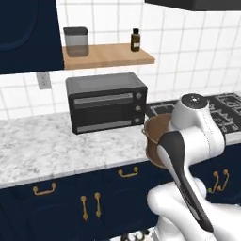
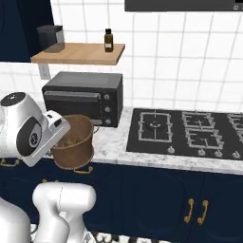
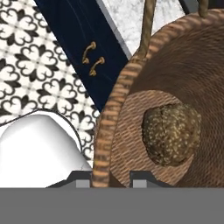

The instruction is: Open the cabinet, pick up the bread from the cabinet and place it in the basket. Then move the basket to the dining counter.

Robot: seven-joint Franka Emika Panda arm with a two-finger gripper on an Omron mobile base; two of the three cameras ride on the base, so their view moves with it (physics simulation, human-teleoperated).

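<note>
In the hand view, the two-finger gripper (image 3: pixel 111 177) straddles the near rim of the round brown woven basket (image 3: pixel 113 113), one tip each side, clamped on it. At three o'clock from the rim, the small dark brown lumpy bread (image 3: pixel 171 134) lies on the basket's floor. From the right base view, the basket (image 2: pixel 76 142) hangs at the white-grey marble counter's (image 2: pixel 114 137) front edge, before the black toaster oven (image 2: pixel 85 97).

Even, flat rendered light, bright and glare-free, with soft shadows (faint under the shelf (image 1: pixel 109 56)) and slight coarse softness.
</note>
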